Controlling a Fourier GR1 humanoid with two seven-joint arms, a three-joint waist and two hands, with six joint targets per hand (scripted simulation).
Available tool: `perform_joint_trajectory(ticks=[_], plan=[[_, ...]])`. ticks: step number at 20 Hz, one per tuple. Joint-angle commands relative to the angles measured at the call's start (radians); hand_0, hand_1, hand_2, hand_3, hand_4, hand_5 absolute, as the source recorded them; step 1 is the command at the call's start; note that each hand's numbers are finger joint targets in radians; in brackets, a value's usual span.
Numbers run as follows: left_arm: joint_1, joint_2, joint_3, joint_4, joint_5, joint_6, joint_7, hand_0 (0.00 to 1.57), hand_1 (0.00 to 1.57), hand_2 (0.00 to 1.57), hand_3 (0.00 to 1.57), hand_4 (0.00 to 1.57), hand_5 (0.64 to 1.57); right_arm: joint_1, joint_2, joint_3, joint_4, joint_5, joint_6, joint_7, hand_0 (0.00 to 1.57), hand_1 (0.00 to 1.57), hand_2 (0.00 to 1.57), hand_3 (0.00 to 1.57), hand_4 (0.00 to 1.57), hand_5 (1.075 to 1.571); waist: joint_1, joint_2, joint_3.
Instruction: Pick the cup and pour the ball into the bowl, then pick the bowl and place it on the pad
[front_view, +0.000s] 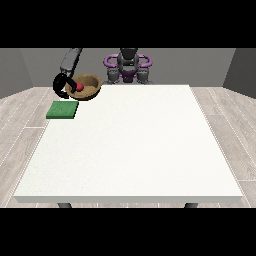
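The flat green square pad (62, 109) lies on the white surface (130, 150) at about ten o'clock. Just behind it, the hand at the view's left (61, 83) curls its fingers round the brown wooden bowl (86, 87), which is lifted and holds the small red ball (79, 86). Pouring looks done. Next, I think, the bowl must come down onto the pad.

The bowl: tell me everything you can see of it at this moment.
The bowl is brown and wood-like, round and shallow, tilted so its opening faces the camera. A red ball sits inside. The black robot hand at the view's left grips its left rim, holding it just beyond the green pad, near the table's far-left corner.
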Motion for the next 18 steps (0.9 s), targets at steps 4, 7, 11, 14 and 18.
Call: perform_joint_trajectory(ticks=[4, 7, 11, 14, 18], plan=[[0.060, 0.029, 0.019, 0.031, 0.002, -0.018, -0.021, 0.00, 0.00, 0.00, 0.00, 1.20, 1.545, -0.075, -0.238, -0.102, 0.037, -0.054, 0.142, 0.165, 1.57, 1.57, 1.57, 0.67, 1.08, 1.566, -0.047, -0.023, 0.0006], [0.103, 0.021, 0.032, 0.033, -0.005, -0.019, -0.094, 0.00, 0.00, 0.00, 0.00, 1.20, 1.543, -0.092, -0.286, -0.136, 0.075, -0.072, 0.196, 0.160, 1.57, 1.57, 1.57, 0.58, 1.09, 1.564, -0.052, -0.003, 0.0007], [0.044, 0.062, 0.039, 0.073, 0.000, -0.011, -0.139, 0.00, 0.00, 0.00, 0.00, 1.21, 1.550, -0.186, -0.272, -0.117, 0.103, -0.037, 0.166, 0.153, 1.57, 1.57, 1.57, 0.46, 1.11, 1.567, -0.054, 0.089, 0.0007], [0.073, 0.062, 0.048, 0.092, 0.012, -0.049, -0.193, 0.00, 0.00, 0.00, 0.00, 1.21, 1.555, -0.217, -0.294, -0.162, 0.149, -0.063, 0.186, 0.106, 1.57, 1.57, 1.57, 0.46, 1.11, 1.567, -0.041, 0.122, 0.0008], [0.074, 0.133, 0.092, 0.150, 0.038, -0.091, -0.208, 0.00, 0.00, 0.00, 0.00, 1.21, 1.553, -0.232, -0.275, -0.189, 0.189, -0.090, 0.186, 0.092, 1.57, 1.57, 1.57, 0.45, 1.07, 1.566, -0.036, 0.155, 0.0004]])
